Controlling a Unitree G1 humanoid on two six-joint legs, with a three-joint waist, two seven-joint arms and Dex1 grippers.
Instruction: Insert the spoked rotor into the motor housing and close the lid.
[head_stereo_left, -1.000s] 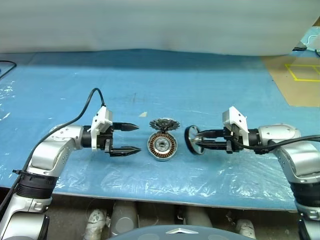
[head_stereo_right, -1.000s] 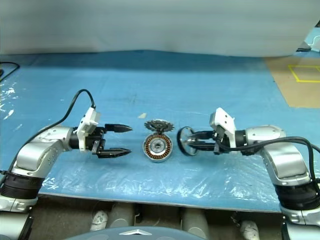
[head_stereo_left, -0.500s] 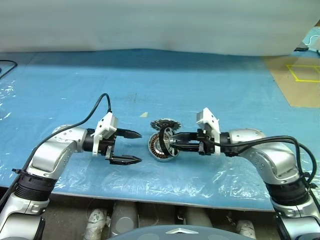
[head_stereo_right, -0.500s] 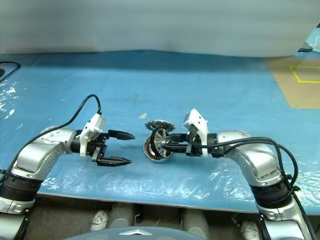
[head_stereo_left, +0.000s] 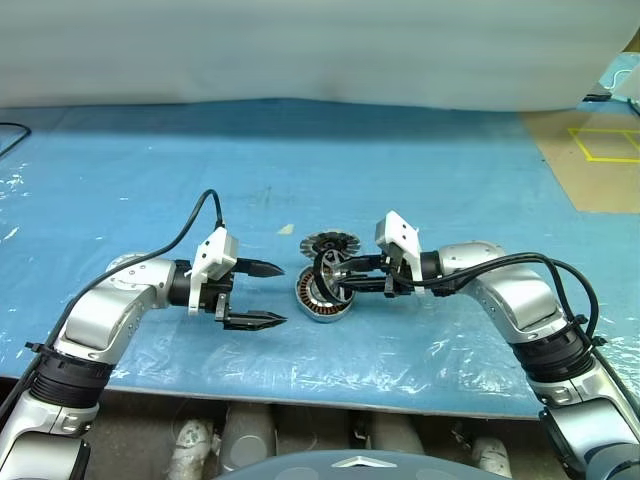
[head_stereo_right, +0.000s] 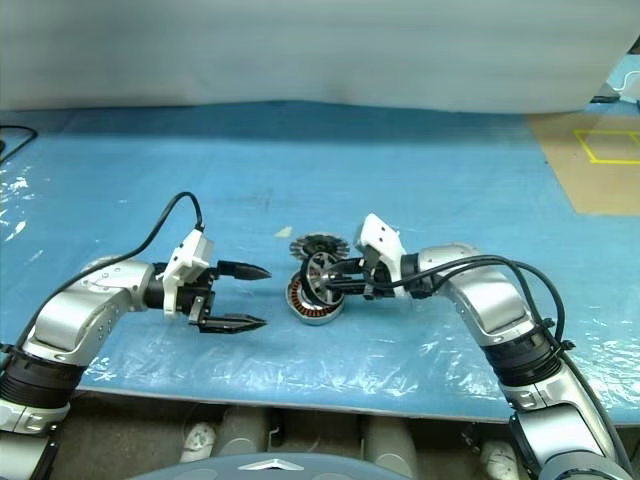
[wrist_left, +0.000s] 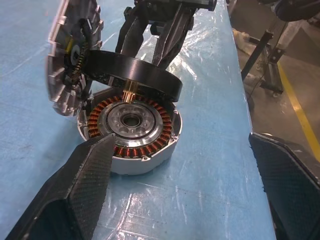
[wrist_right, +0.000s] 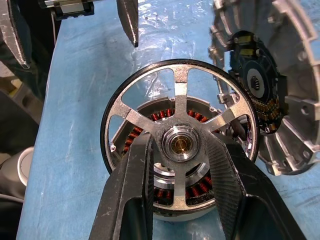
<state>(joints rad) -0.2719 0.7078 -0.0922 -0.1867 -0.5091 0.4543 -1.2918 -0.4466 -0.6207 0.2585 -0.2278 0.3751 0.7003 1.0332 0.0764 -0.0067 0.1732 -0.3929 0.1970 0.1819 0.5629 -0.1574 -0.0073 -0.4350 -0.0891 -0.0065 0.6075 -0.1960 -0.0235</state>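
Rotor held over the housing
Right gripper (head_stereo_left: 335, 279) clamps the spoked rotor (wrist_right: 179, 143) above the motor housing (wrist_left: 131, 129); left gripper (head_stereo_left: 262, 294) spread, empty, alongside.

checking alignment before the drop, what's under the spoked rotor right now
The motor housing lies on the blue table right under the spoked rotor, which the right gripper holds above it. Copper windings show between the spokes; the hub hides the housing's centre in the right wrist view.
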